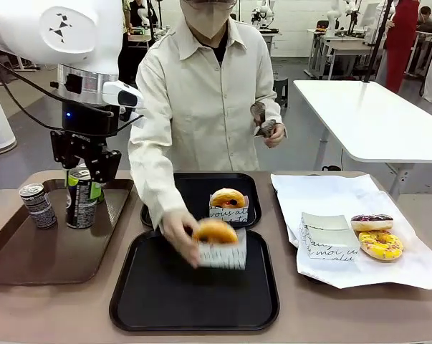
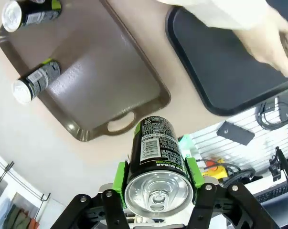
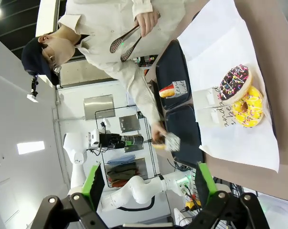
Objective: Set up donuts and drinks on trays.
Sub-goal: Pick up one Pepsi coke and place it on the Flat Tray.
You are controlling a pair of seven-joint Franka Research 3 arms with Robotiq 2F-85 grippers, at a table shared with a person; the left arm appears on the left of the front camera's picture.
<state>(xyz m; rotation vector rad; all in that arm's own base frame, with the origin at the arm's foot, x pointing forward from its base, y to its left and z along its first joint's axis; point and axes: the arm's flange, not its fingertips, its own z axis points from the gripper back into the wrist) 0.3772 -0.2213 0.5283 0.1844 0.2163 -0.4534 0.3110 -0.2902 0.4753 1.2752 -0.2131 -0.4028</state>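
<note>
My left gripper [image 1: 87,166] is shut on a dark drink can [image 1: 79,201], holding it by the top, upright over the brown tray [image 1: 29,261]. From the left wrist view, the can [image 2: 155,152] sits between the green pads. Two black trays lie mid-table. The far tray [image 1: 190,190] holds a sleeved donut [image 1: 228,202]. A person's hand [image 1: 176,229] is setting another sleeved donut [image 1: 217,240] on the near tray [image 1: 194,308]. My right gripper [image 3: 148,186] is open and holds nothing, well above the table.
Two more cans [image 1: 38,204] [image 1: 97,190] stand on the brown tray. At the right, a white paper sheet [image 1: 323,190] carries a chocolate-iced donut [image 1: 371,222], a yellow sprinkled donut [image 1: 380,245] and a stack of paper sleeves [image 1: 329,236]. The person's other hand holds tongs [image 1: 261,120].
</note>
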